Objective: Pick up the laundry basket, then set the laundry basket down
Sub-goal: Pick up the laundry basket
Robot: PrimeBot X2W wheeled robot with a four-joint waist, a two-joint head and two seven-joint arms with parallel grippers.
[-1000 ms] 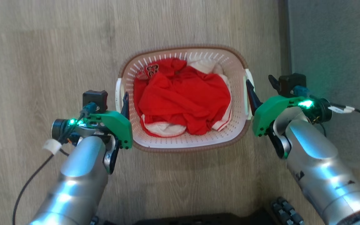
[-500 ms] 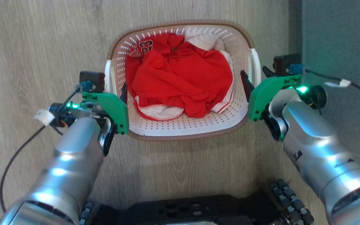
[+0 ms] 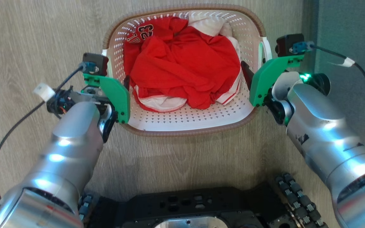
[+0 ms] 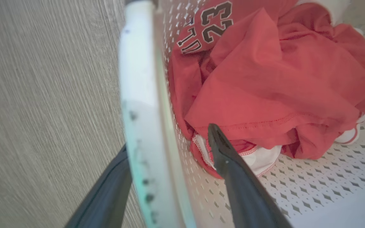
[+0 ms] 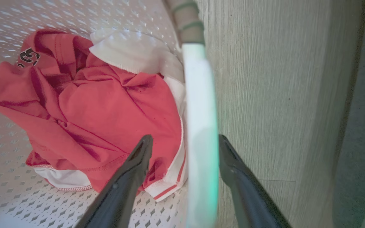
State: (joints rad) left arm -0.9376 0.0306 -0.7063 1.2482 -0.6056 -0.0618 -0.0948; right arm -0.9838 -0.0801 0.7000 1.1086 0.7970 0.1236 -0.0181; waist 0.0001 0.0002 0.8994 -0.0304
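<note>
**Floor.** The wooden floor (image 3: 43, 31) carries the work. A grey carpet (image 3: 344, 25) meets it along the right edge, and the robot's black base (image 3: 185, 205) sits at the near edge.

**Basket.** The laundry basket (image 3: 185, 122) lies straight ahead of the base, between the two arms and nearer the carpet edge than the floor's left side. Its long axis runs left to right across our front, with one handle at each short end. Neither arm is nearer than the other. A soft shadow under the near rim shows, but it is resting on the floor.

**Contents.** A crumpled red shirt (image 3: 182, 72) numbered 23 lies over a white cloth (image 3: 208, 27).

**Grip.**
- The left gripper (image 4: 168, 139) straddles the left handle (image 4: 138, 79), with one jaw outside and one inside the wall.
- The right gripper (image 5: 185, 137) straddles the right handle (image 5: 201, 95) the same way.
- On both sides the jaws stand apart with the handle between them. Each outer jaw lies against its handle, and a gap shows at each inner tip.
- Neither pair is actually pinching.

**Room to move.** We judge there is open wood to the left and ahead. The right forearm and its cable hang over the carpet edge, and the base crowds the near rim. Both ends should move level, so the load does not tip.
</note>
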